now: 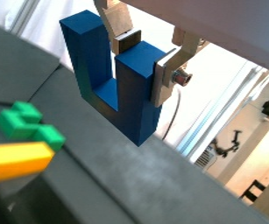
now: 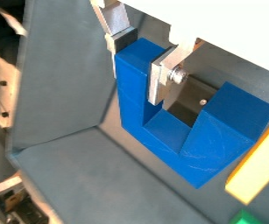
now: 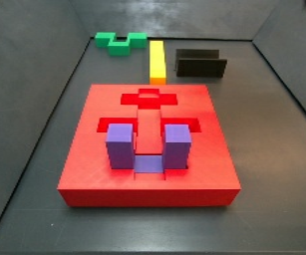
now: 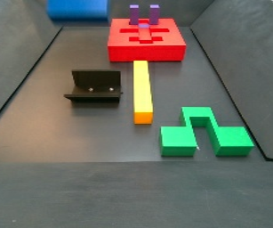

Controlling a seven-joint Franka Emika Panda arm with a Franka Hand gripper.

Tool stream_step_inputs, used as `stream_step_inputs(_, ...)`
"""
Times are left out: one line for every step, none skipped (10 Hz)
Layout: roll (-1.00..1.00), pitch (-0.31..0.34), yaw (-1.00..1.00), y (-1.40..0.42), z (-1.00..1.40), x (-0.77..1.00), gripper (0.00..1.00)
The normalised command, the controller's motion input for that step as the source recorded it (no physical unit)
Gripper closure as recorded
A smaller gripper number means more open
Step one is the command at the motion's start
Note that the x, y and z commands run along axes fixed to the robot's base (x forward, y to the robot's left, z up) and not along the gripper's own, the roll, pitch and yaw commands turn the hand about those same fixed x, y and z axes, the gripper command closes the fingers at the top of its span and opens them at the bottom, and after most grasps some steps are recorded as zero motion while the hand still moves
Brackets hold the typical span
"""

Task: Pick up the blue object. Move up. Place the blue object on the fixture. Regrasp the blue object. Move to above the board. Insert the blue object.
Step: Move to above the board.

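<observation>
My gripper [image 1: 148, 54] is up off the floor, clamped on the blue object [image 1: 113, 74]. In both wrist views my silver fingers [image 2: 162, 74] sit either side of one prong, pads pressed against its faces; the second prong stands free just beside the held one. The U hangs with its base away from my palm and the prongs running up toward me. In a wrist view the base [image 2: 189, 144] shows as a broad blue face below the fingers, with the grey floor well beneath it.

In a side view the blue object [image 4: 76, 9] shows only as a blue patch at the top edge of the frame, above the far end of the floor; the gripper itself is out of sight there. I cannot find it in the other fixed camera.

Floor layout, side views: the board [image 3: 102, 179] lies flat, a purple U-shaped block [image 3: 149, 147] seated in one of its recesses, prongs up. The fixture [image 4: 97, 87] stands bare, apart from the board, back wall upright. A yellow bar [image 4: 141, 89] lies just beside the fixture, between it and the green block [image 4: 204, 132]. The yellow bar [image 1: 14, 157] and green block [image 1: 29, 122] also show below me in a wrist view.
</observation>
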Motion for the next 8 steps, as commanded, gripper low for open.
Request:
stream_step_inputs(-0.02,0.024,-0.02,-0.01,0.78,-0.02,1.00)
stream_step_inputs(0.00,0.042,-0.02,0.00,0.33,0.01,1.00)
stream_step_inputs(0.01,0.051,-0.01,-0.02,0.19,0.02,1.00)
stream_step_inputs(-1.00,0.117,0.03,-1.40,0.31,-1.29,1.00)
stream_step_inputs(-1.00,0.117,0.03,-1.40,0.29,-1.30,1.00)
stream_step_inputs(-1.00,0.079,0.04,-1.39,0.32,-1.40,1.00)
stream_step_inputs(-1.00,0.071,0.06,-1.32,0.29,-1.40,1.00)
stream_step_inputs(-1.00,0.069,0.06,-1.33,0.29,-1.40,1.00)
